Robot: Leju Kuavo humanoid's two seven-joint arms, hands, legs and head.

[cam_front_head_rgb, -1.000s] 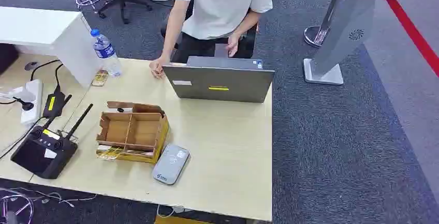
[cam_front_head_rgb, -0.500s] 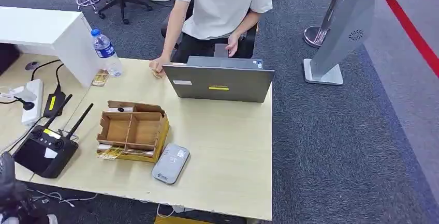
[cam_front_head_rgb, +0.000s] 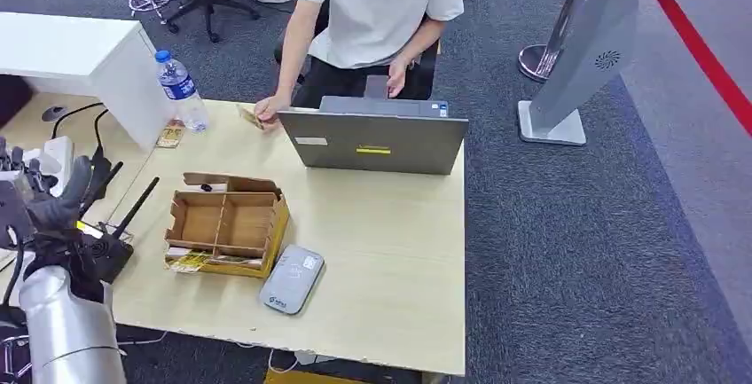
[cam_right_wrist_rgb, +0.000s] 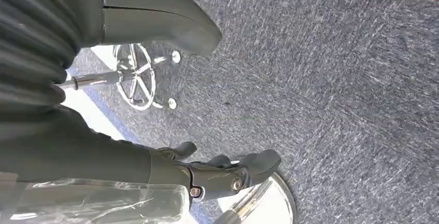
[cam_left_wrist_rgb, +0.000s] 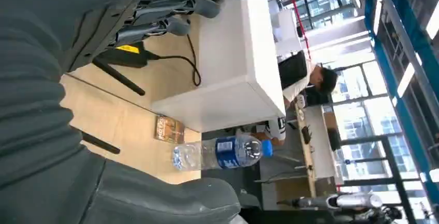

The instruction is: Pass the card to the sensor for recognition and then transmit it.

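Rising at the near-left edge, the silver left hand [cam_front_head_rgb: 40, 198] spreads empty fingers [cam_front_head_rgb: 78, 178]. The person's small tan card [cam_front_head_rgb: 249, 117] lies far ahead across the pale wooden surface [cam_front_head_rgb: 381, 260], nearer this hand; the right hand [cam_right_wrist_rgb: 103, 146] hangs loosely open over carpet.

Grey carpet [cam_front_head_rgb: 567, 251], pale wooden table [cam_front_head_rgb: 390, 260]

The left hand [cam_front_head_rgb: 40, 193] hides part of the black controller [cam_front_head_rgb: 105, 255] beneath it.

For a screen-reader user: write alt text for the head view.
A wooden table holds a divided cardboard box, a grey card sensor and a grey laptop, behind which a person holds a card. The left robot hand is raised, fingers apart, over a black remote controller.
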